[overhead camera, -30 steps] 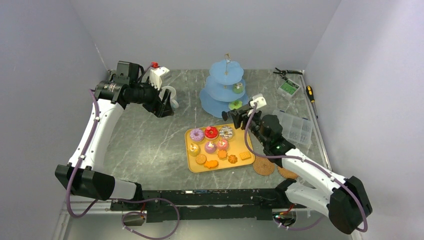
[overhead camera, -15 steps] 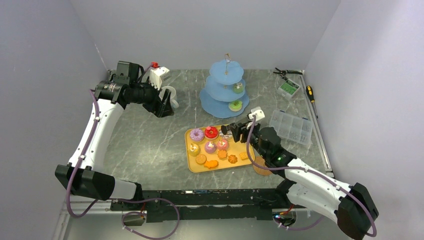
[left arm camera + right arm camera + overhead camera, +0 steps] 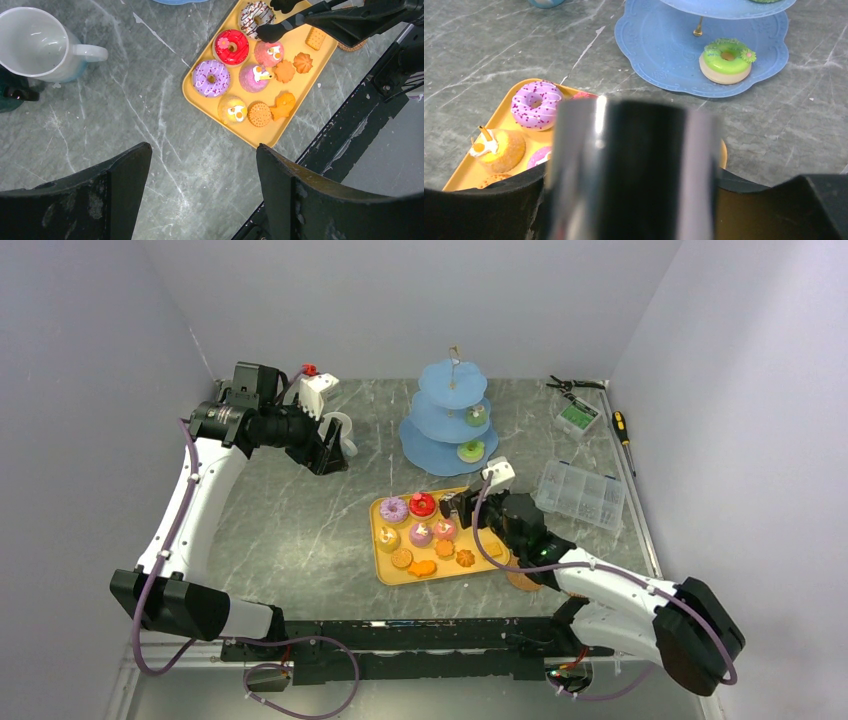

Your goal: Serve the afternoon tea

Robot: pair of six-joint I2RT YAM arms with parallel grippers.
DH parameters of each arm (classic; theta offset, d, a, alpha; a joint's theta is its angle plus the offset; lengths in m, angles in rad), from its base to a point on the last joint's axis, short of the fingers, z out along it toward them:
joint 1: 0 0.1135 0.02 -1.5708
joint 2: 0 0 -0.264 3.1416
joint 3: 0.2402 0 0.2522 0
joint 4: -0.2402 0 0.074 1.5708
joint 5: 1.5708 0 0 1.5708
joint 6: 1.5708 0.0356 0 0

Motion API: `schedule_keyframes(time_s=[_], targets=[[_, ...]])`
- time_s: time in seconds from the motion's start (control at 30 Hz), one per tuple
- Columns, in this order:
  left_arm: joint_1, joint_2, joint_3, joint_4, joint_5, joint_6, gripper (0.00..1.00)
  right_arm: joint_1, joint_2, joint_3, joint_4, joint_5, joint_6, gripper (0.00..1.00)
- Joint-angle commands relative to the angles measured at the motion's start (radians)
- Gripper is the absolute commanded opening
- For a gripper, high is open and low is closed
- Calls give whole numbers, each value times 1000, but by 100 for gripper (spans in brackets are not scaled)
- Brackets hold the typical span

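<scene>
1. Above the bench, top camera: your left gripper (image 3: 325, 454) hangs beside the white mug (image 3: 338, 430); your right gripper (image 3: 469, 507) reaches over the yellow tray (image 3: 381, 540), near the light-blue stand (image 3: 420, 442).
2. Left wrist: your jaws gape wide and empty; the black tongs (image 3: 295, 22) hover their tips at the striped doughnut (image 3: 254, 12), probably your next pick.
3. Right wrist: your jaws clamp the tongs, presumably to spare the cakes; a green doughnut (image 3: 725, 60) sits on the stand's bottom tier.
</scene>
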Motion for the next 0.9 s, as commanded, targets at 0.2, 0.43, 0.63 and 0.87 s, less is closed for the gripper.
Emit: schedule_keyframes(time_s=[0.2, 0.43, 0.63, 0.87], targets=[[4, -16, 19, 8, 24, 3, 83, 5, 76, 2, 169, 6, -2, 65], [5, -19, 14, 12, 26, 3, 83, 4, 131, 7, 166, 15, -8, 65], [5, -13, 20, 8, 27, 1, 83, 4, 103, -5, 163, 36, -10, 56], [4, -15, 15, 11, 26, 1, 83, 5, 9, 75, 122, 61, -90, 48]])
